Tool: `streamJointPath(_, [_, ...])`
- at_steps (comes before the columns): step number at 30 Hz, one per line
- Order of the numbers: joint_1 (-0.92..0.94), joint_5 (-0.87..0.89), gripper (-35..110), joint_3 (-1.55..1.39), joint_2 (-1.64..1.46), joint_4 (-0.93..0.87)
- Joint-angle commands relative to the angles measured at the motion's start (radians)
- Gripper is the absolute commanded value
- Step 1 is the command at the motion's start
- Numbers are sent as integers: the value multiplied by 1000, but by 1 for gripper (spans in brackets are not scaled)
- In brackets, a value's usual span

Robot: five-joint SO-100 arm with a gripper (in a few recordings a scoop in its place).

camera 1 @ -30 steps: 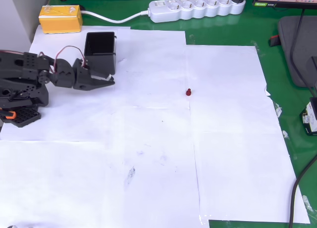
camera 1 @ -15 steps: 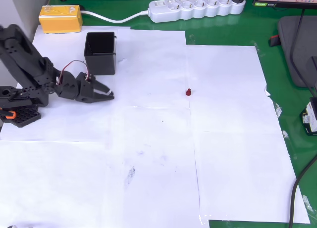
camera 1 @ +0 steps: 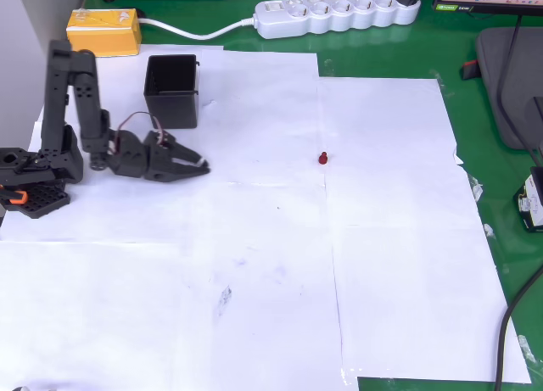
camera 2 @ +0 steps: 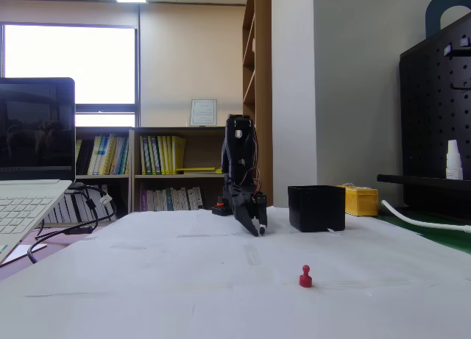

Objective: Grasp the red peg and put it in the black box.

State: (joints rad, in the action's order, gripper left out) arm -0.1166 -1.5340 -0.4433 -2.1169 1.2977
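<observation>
The tiny red peg (camera 1: 323,158) stands upright on the white paper near the table's middle; the fixed view has the red peg (camera 2: 305,276) in the foreground. The black box (camera 1: 172,90) sits at the upper left, open side up, and shows as a dark cube (camera 2: 316,207) in the fixed view. My black gripper (camera 1: 202,165) hangs low over the paper just below the box, pointing right at the peg, which is well apart from it. Seen from the front, the gripper (camera 2: 259,229) points down with jaws together and nothing in them.
A yellow box (camera 1: 103,30) and a white power strip (camera 1: 339,13) lie along the far edge. The robot base with its orange clip (camera 1: 19,196) is at the left. A laptop (camera 2: 29,199) stands at the left of the fixed view. Green mat (camera 1: 509,238) borders the paper.
The arm has risen from folded flat to an upright elbow. The gripper has moved a little rightward toward the peg, away from the box. The peg has not moved.
</observation>
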Motion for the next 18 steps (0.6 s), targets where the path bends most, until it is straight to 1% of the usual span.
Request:
streamJointPath(1, [-15, -3, 0, -137, -97, 66])
streamJointPath(5, [-8, 14, 3, -236, -152, 75])
streamJointPath(14, [-12, -18, 6, -390, -181, -43])
streamJointPath(16, [-9, -21, 9, -402, -178, -66])
streamJointPath(18, [-8, -21, 17, -411, -156, -132])
